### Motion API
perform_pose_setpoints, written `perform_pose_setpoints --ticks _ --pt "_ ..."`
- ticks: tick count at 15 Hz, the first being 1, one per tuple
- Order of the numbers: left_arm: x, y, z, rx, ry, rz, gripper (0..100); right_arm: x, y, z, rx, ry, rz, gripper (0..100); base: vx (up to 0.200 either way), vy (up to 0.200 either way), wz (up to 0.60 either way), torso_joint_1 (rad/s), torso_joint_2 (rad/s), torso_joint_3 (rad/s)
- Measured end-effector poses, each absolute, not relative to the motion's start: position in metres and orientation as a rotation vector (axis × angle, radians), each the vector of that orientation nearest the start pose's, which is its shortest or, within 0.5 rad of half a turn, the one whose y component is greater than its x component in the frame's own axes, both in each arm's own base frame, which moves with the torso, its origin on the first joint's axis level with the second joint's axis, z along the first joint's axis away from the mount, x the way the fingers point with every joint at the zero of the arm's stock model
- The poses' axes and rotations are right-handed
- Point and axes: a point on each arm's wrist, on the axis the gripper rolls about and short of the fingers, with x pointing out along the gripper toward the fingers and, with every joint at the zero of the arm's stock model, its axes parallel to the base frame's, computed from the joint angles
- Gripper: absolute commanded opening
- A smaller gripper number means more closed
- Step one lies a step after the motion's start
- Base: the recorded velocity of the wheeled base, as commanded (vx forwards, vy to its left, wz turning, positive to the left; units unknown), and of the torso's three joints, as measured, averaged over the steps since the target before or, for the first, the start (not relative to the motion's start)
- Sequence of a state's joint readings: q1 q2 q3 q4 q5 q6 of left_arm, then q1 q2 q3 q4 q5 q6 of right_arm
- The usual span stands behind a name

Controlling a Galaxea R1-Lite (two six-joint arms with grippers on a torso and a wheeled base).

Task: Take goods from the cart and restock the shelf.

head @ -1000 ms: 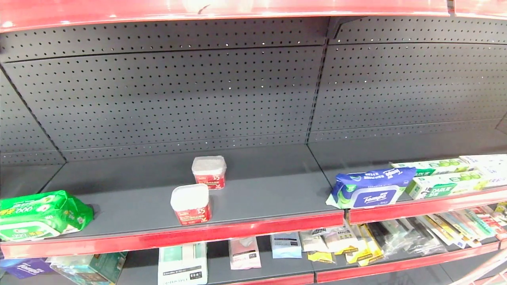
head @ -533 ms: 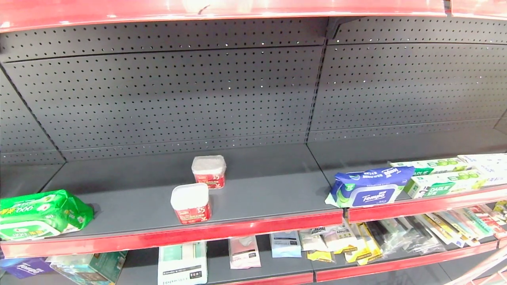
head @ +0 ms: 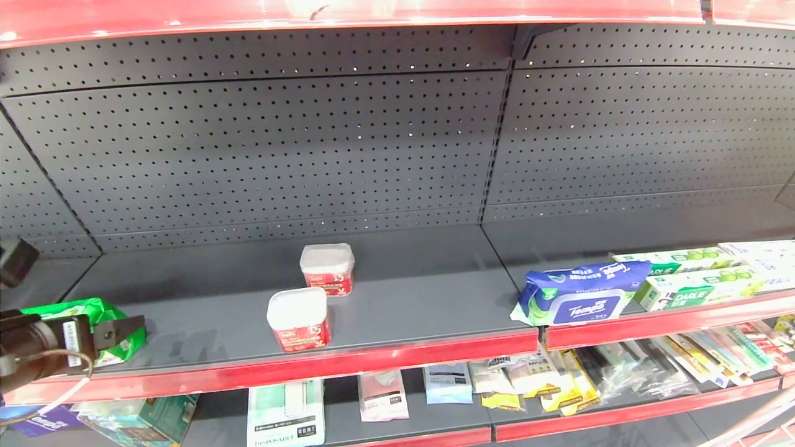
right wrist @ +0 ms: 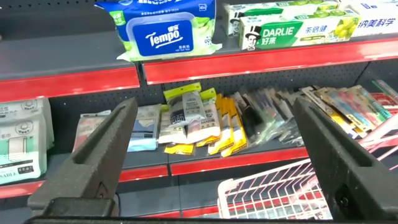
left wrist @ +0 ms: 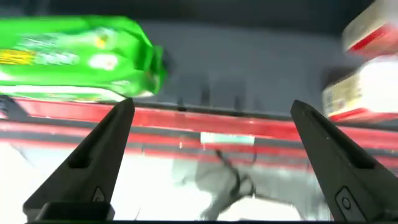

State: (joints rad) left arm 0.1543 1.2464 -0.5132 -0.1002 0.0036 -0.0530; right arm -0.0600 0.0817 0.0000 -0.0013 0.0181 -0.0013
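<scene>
My left gripper [left wrist: 212,104] is open and holds nothing. It hangs just in front of the red front edge of the grey shelf [head: 410,304], at its left end. One of its fingers [head: 118,329] overlaps a green wipes pack [head: 93,310] [left wrist: 74,59] lying there. Two red-and-white tubs [head: 299,320] [head: 327,269] stand mid-shelf, one behind the other. My right gripper [right wrist: 216,101] is also open with nothing in it. It is lower, before the shelf below, above the white wire cart basket [right wrist: 280,193].
A blue wipes pack [head: 581,301] [right wrist: 168,31] and green toothpaste boxes [head: 695,279] [right wrist: 292,28] lie on the shelf's right section. Small hanging packets [right wrist: 193,118] and boxes crowd the lower shelf. Bare shelf stretches between the tubs and the blue pack.
My left arm has come into the head view at the lower left and now covers part of the green pack. The goods on the shelf have not moved.
</scene>
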Motion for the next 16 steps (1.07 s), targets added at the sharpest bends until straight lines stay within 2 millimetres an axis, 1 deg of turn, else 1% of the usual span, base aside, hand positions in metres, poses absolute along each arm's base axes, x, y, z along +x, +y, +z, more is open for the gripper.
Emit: perform_pose_setpoints --ticks 3,5,7,9,13,16 --pt "0.197 0.014 0.144 -0.075 0.750 0.089 100 -0.016 0.001 0.077 0.002 0.081 -0.043 100 0.000 0.000 0.00 0.000 0.00 0.000" --pt "0.214 0.007 0.134 -0.061 0.800 0.050 100 -0.016 0.001 0.077 0.002 0.081 -0.042 100 0.000 0.000 0.00 0.000 0.00 0.000" --pt "0.230 0.001 0.129 -0.050 0.804 0.024 100 -0.016 0.001 0.077 0.002 0.081 -0.042 100 0.000 0.000 0.00 0.000 0.00 0.000" --pt "0.238 -0.004 0.122 -0.035 0.828 -0.001 100 -0.016 0.001 0.077 0.002 0.081 -0.042 100 0.000 0.000 0.00 0.000 0.00 0.000" --pt "0.247 -0.011 0.109 -0.024 0.877 -0.054 100 -0.016 0.001 0.077 0.002 0.081 -0.042 100 0.000 0.000 0.00 0.000 0.00 0.000" --pt "0.261 -0.015 0.102 -0.015 0.850 -0.069 100 -0.016 0.001 0.077 0.002 0.082 -0.042 100 0.000 0.000 0.00 0.000 0.00 0.000"
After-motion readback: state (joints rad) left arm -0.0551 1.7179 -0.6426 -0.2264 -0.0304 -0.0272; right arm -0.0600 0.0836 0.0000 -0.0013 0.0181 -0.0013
